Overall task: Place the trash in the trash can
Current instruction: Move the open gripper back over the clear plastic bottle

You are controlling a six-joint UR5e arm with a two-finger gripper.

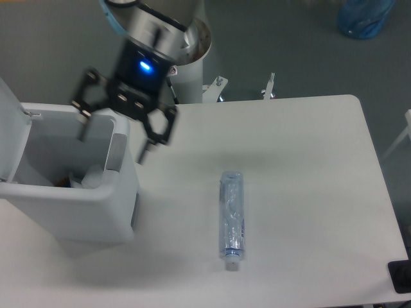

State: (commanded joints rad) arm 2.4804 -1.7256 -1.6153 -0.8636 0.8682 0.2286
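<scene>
Over the open trash can [70, 205] at the left end of the counter [308, 167], we see the tool [114, 138] hanging with its fingers spread wide and nothing between them, one finger above the bin's mouth and the other out past its right wall, over the counter. Inside the bin, low against the front wall, a pale shape shows that we take to be the cardboard scrap [92, 178], beside some darker item we cannot identify; the view there is too dim and partial to be sure. The white lid [11, 131] stands raised at the bin's left side. The crushed plastic bottle [232, 220] lies flat on the counter, well apart from the bin and from the tool, its cap end pointing toward the near edge. By our reading, half the job is done: one piece appears binned, and the bottle is untouched, so it is yet to be picked up, carried left and dropped in.
</scene>
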